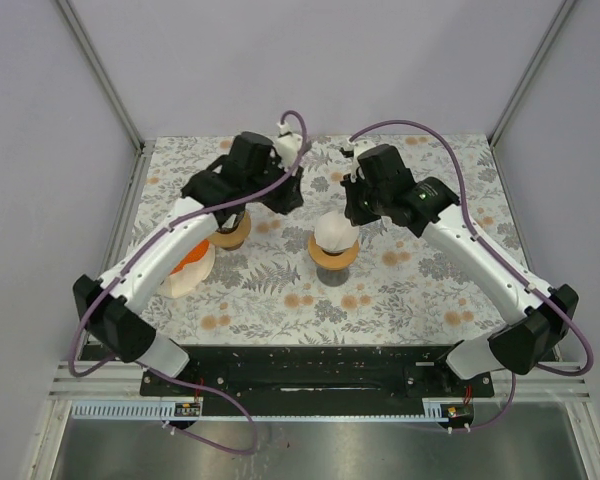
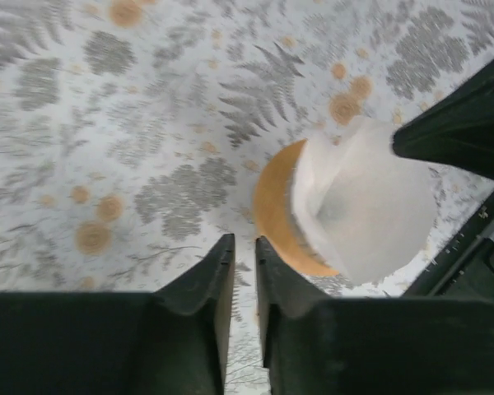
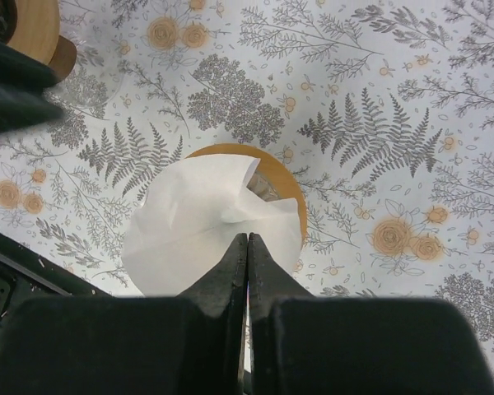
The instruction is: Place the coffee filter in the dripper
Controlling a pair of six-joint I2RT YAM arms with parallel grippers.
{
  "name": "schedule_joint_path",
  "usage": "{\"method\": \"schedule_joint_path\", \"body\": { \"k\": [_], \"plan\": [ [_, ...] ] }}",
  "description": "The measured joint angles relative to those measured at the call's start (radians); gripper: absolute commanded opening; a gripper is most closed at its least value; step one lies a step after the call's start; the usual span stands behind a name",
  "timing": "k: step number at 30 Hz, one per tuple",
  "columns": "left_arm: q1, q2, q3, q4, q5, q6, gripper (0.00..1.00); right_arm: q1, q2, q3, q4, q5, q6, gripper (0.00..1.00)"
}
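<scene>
The dripper point(image 1: 334, 258) stands mid-table on its wooden collar point(image 3: 284, 181). The white coffee filter point(image 3: 193, 226) lies crumpled over the dripper's mouth, and a bit of glass shows at its right edge. My right gripper point(image 3: 247, 237) is right above it, shut, with its tips pinching a puckered fold of the paper. In the top view the right gripper point(image 1: 352, 210) hangs over the filter point(image 1: 334, 230). My left gripper point(image 2: 243, 243) hovers just left of the dripper point(image 2: 273, 206). Its jaws stand a narrow gap apart with only tablecloth between them, and they touch nothing.
A second wood-collared piece point(image 1: 230, 234) stands under the left arm and shows at the top left of the right wrist view point(image 3: 33, 29). An orange and white object point(image 1: 188, 270) lies at the left, half under the arm. The black base rail point(image 1: 300, 365) runs along the near edge.
</scene>
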Motion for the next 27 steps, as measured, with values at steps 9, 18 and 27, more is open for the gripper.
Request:
{"method": "schedule_joint_path", "body": {
  "k": [9, 18, 27],
  "plan": [
    [0.310, -0.207, 0.029, -0.081, -0.075, 0.194, 0.00, -0.011, -0.047, 0.000, 0.000, 0.027, -0.008, 0.00],
    [0.383, -0.186, -0.153, -0.137, -0.111, 0.280, 0.00, -0.013, -0.047, -0.001, 0.000, 0.029, -0.015, 0.00],
    [0.403, -0.116, -0.188, -0.121, -0.162, 0.323, 0.00, -0.021, -0.055, -0.028, 0.000, 0.042, -0.016, 0.00]
  ]
}}
